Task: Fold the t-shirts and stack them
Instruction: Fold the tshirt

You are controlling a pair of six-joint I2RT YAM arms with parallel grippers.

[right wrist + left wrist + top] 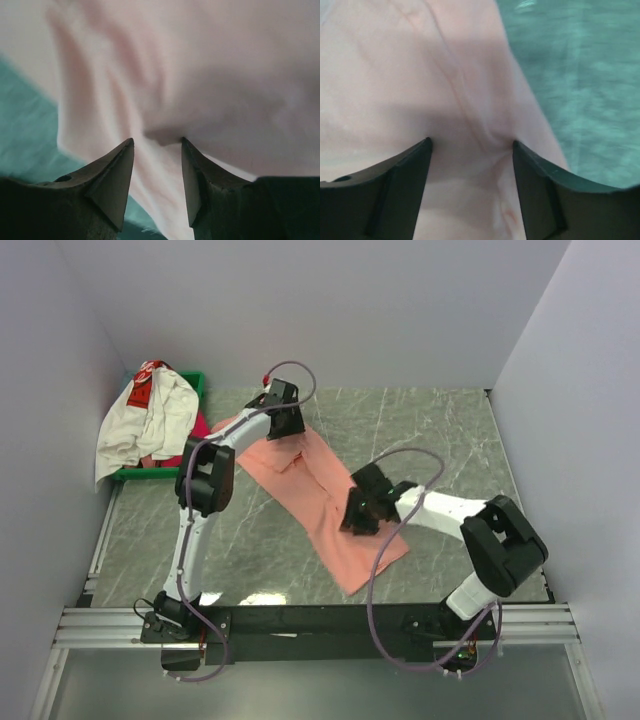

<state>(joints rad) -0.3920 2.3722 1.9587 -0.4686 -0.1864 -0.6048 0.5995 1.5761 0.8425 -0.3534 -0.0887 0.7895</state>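
The salmon-pink t-shirt lies flat and slanted across the middle of the table. My left gripper is down on its far end. In the left wrist view the left gripper is open, with a creased fold of the pink cloth between the fingers. My right gripper is moving over the shirt's right edge. In the right wrist view it is open over the cloth, beside a fold. The white t-shirt with a red patch lies heaped at the far left. The magenta-pink t-shirt peeks out from under it.
A green plastic tray stands at the far left under the white and magenta shirts, against the left wall. White walls close in the grey marbled table on three sides. Purple cables loop from both arms over the table.
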